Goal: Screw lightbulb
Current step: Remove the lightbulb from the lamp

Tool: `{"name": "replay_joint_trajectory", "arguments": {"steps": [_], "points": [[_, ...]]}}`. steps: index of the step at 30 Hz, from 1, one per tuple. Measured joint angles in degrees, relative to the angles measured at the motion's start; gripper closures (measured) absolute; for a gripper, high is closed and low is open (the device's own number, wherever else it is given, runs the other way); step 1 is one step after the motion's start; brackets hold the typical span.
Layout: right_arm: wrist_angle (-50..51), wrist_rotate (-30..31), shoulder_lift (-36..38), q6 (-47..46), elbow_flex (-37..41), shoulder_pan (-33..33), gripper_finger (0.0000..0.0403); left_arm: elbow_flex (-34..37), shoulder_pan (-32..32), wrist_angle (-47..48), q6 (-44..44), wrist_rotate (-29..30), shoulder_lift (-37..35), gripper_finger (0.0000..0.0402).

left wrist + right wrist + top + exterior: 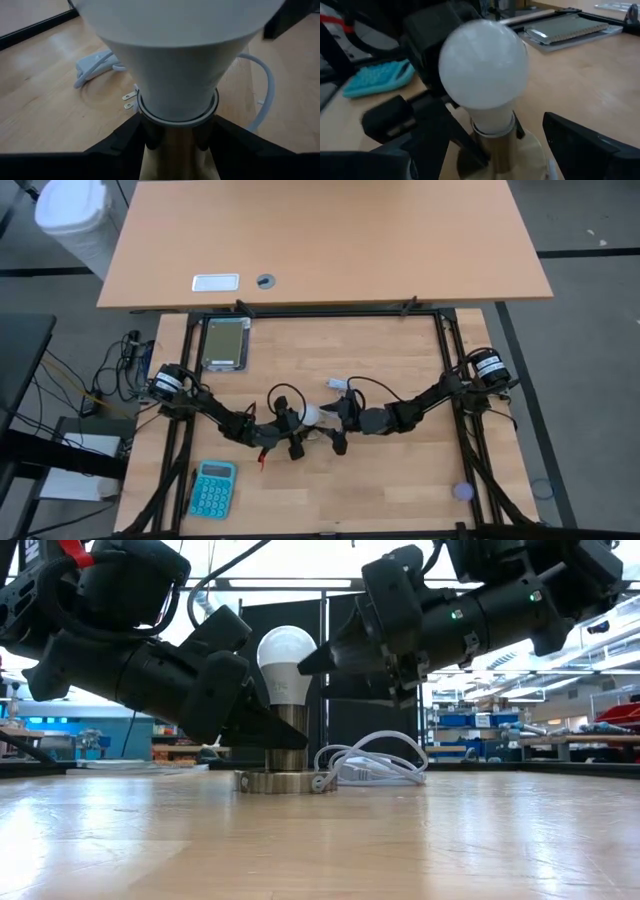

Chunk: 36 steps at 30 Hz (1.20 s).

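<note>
A: Where's the lightbulb (pixel 286 660)?

B: Upright in the metal socket (pixel 286 735), mid-desk (pixel 400 470), globe up. Socket sits on its round base disc (pixel 285 781), white cord (pixel 372 762) coiled just beside it.

A: Left pincer (pixel 175 135)?

B: Closed narrow around the socket barrel just below the bulb's neck, one finger each side, seems to be bracing it. Clear in the left wrist view.

A: Right pincer (pixel 315 662)?

B: Up by the globe, tip at its side in the low view. Both fingers show in the right wrist view, standing off from the bulb, so it looks spread wide, holding nothing.

A: Stage?

B: Bulb seated, I'd guess being twisted in; can't tell how deep the threads are.

A: Risks?

B: Right closes off-centre on the smooth globe, slips, no turn. If the left's hold is loose, socket spins with the bulb or the disc skids. Tilted bulb could cross-thread. Cord may drag.
</note>
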<state>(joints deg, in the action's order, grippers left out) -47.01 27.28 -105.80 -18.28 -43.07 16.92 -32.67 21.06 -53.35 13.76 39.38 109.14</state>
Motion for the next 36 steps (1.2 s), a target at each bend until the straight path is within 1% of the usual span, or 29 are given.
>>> {"name": "replay_joint_trajectory", "arguments": {"steps": [3,7,8,11,15,17,21,24,26,28,31,36], "points": [[-0.31,1.90,-0.02,1.57,-0.02,0.60,0.0094,0.00,-0.02,0.03,0.00,0.00,0.00,0.0209],[0.36,2.58,-0.07,0.72,-0.02,0.85,0.0094,0.00,-0.07,0.06,0.00,0.02,0.00,0.0209],[-0.26,3.51,-0.66,0.72,-0.02,1.07,0.0094,0.00,-0.07,0.06,0.00,0.03,0.00,0.0209],[-6.40,5.71,-4.85,1.28,0.71,2.24,0.0094,0.02,-0.07,0.10,-0.05,0.07,0.00,0.0209],[-17.25,6.05,-11.18,0.70,0.46,3.19,0.0095,0.02,-0.07,0.12,-0.04,0.07,0.00,0.0209],[-18.95,6.64,-12.21,1.35,-0.12,3.20,0.0095,0.02,-0.06,0.14,-0.04,0.09,0.00,0.0209],[-18.92,7.03,-12.37,3.85,-1.35,2.67,0.0095,0.02,-0.07,0.18,-0.05,0.09,0.00,0.0208],[-18.96,8.85,-12.26,7.14,-2.36,2.60,0.0095,0.02,-0.07,0.30,-0.04,0.09,0.00,0.0208],[-18.94,8.97,-12.24,8.35,-2.95,2.37,0.0095,0.02,-0.07,0.32,-0.03,0.15,-0.02,0.0208],[-18.77,8.40,-12.24,8.74,-3.32,1.86,0.0095,0.02,-0.07,0.32,-0.02,0.16,-0.01,0.0208],[-17.37,5.94,-12.24,8.18,-4.08,0.83,0.0095,0.02,-0.07,0.33,-0.02,0.15,-0.02,0.0208],[-16.00,5.39,-12.24,8.02,-4.68,0.00,0.0095,0.02,-0.07,0.36,-0.02,0.15,-0.02,0.0208]]}}
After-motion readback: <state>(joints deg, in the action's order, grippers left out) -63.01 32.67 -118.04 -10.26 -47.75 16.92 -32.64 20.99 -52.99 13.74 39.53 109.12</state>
